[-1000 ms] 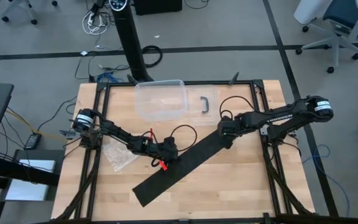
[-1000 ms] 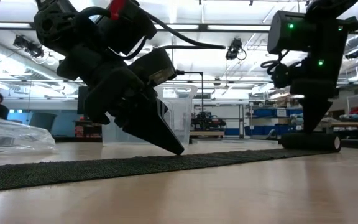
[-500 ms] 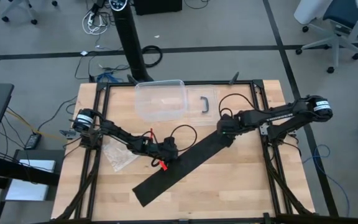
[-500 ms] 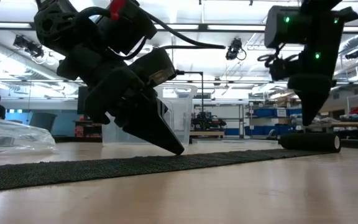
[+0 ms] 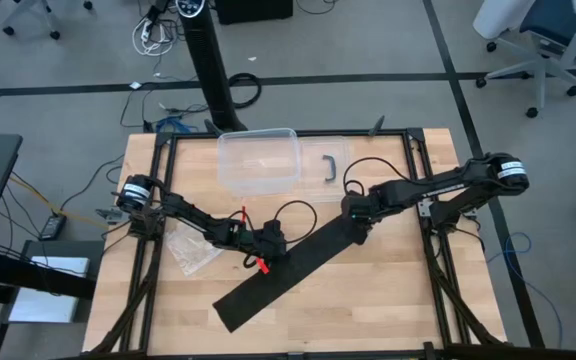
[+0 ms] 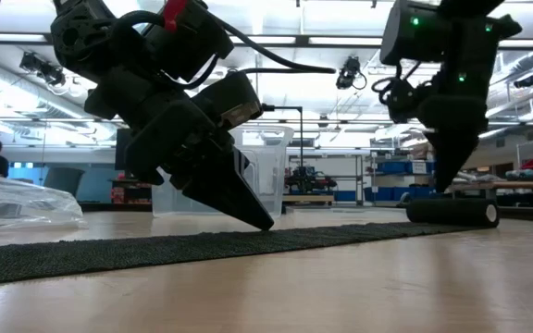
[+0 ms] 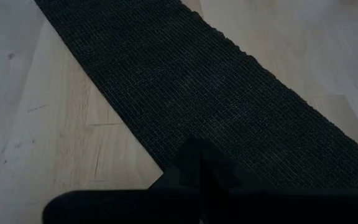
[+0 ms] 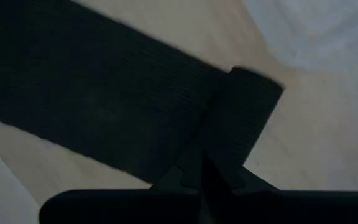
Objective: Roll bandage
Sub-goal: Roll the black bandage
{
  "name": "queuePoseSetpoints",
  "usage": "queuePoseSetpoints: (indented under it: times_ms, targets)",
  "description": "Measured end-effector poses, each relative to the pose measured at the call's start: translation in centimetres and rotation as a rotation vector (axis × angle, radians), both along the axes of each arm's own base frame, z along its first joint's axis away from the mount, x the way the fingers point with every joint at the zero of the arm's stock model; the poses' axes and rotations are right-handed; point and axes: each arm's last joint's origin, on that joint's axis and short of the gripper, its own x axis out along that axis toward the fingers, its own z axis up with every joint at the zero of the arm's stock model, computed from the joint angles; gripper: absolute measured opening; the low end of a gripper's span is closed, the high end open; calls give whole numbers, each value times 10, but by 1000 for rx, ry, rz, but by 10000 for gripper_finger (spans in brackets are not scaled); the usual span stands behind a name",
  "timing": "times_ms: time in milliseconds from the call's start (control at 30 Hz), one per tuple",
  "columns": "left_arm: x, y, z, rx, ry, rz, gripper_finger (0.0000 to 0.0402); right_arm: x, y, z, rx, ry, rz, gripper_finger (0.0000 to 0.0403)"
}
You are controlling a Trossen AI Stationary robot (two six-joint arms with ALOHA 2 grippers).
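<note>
**Roll creeps along the strip as the right arm pushes it on**

The surface (image 5: 388,290) carries the bandage (image 5: 278,275), a long black strip lying diagonally across it, flat for most of its length. At the far end, on the right arm's side, a short stretch is already wound into a small roll (image 6: 452,212). Over the last second that roll has shifted along the strip toward the left arm, and the flat run has shortened slightly; most of the strip is not yet wound, so I judge the task to be at an early stage.

The right gripper (image 5: 356,213) has travelled with the roll and now stands just behind it, fingers clenched on nothing, nudging rather than grasping. From its wrist camera the roll sits right beyond the closed tips.

The left gripper (image 6: 253,215) has not moved: fingers clenched, empty, tip pressed down on the strip near its middle, pinning it so the fabric does not slide while the far end is rolled.

A clear plastic box (image 5: 258,160) and a crinkly bag (image 5: 193,248) lie apart, untouched.
</note>
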Motion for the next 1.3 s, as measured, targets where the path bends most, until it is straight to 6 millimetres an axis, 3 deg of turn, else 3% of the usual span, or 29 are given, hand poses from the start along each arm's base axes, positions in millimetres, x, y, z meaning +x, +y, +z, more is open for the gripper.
queuePoseSetpoints:
  times_ms: [200, 600, 833, 1067, 1300]
  targets:
    - [0, 0, 0, 1, 4, 0, 0, -3, 0, 6, -42, 36, -15, 0]
    - [0, 0, 0, 1, 4, 0, 0, 3, -2, -13, -53, 137, -27, 0]
    - [0, 0, 0, 1, 5, 1, 0, 17, 3, -17, 21, 39, 41, 0]
    - [-1, 0, -1, 0, 12, 3, 0, 17, 7, -11, 9, 33, 68, 0]
    - [-1, 0, -1, -1, 18, 5, 0, 3, 1, 0, -84, 67, -34, 0]
